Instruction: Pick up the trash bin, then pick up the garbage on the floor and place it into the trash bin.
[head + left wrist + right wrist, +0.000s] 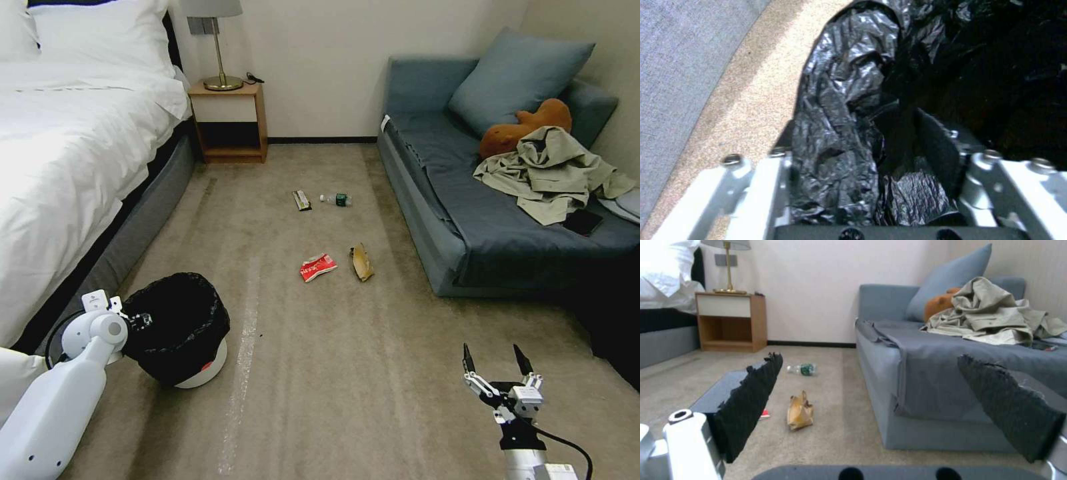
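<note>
Fingers of left gripper [871, 186] straddle the bin [177, 327] rim, closing on the bag by the bed, bin tilted. Right gripper [499, 363] spread, empty, low by the sofa [427, 220]. Judged step: bin pickup. Next needs a lift, then the packet [318, 267] mid-floor.

Head looks down; wrists low (sofa [480, 220] shared)

Bright, even room light fills the head view, and the white bed [67, 133] still shows its folds. A dark shadow lies beside the sofa [467, 220] at the lower right. The left wrist view is dim and soft; highlights glint on the black bag [840, 100]. The right wrist view blurs its near fingers [751, 400].
</note>
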### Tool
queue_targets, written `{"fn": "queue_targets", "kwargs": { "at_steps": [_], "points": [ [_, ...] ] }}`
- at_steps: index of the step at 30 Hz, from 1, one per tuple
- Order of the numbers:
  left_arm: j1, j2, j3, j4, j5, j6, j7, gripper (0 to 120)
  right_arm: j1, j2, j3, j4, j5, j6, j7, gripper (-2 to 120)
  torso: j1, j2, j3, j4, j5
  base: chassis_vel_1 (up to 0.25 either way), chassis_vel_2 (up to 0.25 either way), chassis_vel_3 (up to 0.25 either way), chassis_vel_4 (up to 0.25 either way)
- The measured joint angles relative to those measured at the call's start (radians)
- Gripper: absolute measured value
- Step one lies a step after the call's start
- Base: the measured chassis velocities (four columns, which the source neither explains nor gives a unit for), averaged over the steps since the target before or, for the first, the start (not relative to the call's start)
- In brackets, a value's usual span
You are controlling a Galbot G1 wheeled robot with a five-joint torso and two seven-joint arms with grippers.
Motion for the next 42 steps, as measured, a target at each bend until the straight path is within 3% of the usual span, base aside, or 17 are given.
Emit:
{"fn": "queue_targets", "kwargs": {
  "at_steps": [8, 13, 25, 39, 42],
  "points": [
    [0.015, 0.001, -0.007, -0.007, 0.004, -0.008, 0.02, 18, 0.0, 0.0, 0.001, -0.001, 0.007, 0.009, 0.007, 100, 0.0, 0.0, 0.0, 0.0004, -0.0002, 0.0, 0.0, 0.0, 0.0],
    [0.029, 0.001, -0.015, -0.019, 0.005, -0.012, 0.041, 10, -0.002, 0.0, 0.001, -0.002, 0.01, 0.017, 0.011, 100, 0.0, 0.0, 0.0, 0.0003, -0.0004, 0.0, 0.0, 0.0, 0.0],
    [0.093, -0.005, -0.056, -0.059, 0.056, -0.048, 0.129, 7, -0.006, 0.0, -0.002, 0.002, 0.011, 0.026, 0.011, 100, 0.0, 0.0, 0.0, 0.0, -0.0009, 0.0, 0.0, 0.0, 0.0],
    [0.181, -0.042, -0.122, -0.121, 0.212, -0.141, 0.342, 4, -0.009, 0.0, -0.006, 0.009, 0.007, 0.029, 0.014, 100, 0.0, 0.0, 0.0, -0.0004, -0.0017, 0.0, 0.0, 0.0, 0.0],
    [0.191, -0.047, -0.128, -0.135, 0.219, -0.148, 0.356, 4, -0.008, 0.0, -0.007, 0.009, 0.006, 0.029, 0.015, 100, 0.0, 0.0, 0.0, -0.0005, -0.0019, 0.0, 0.0, 0.0, 0.0]
  ]
}}
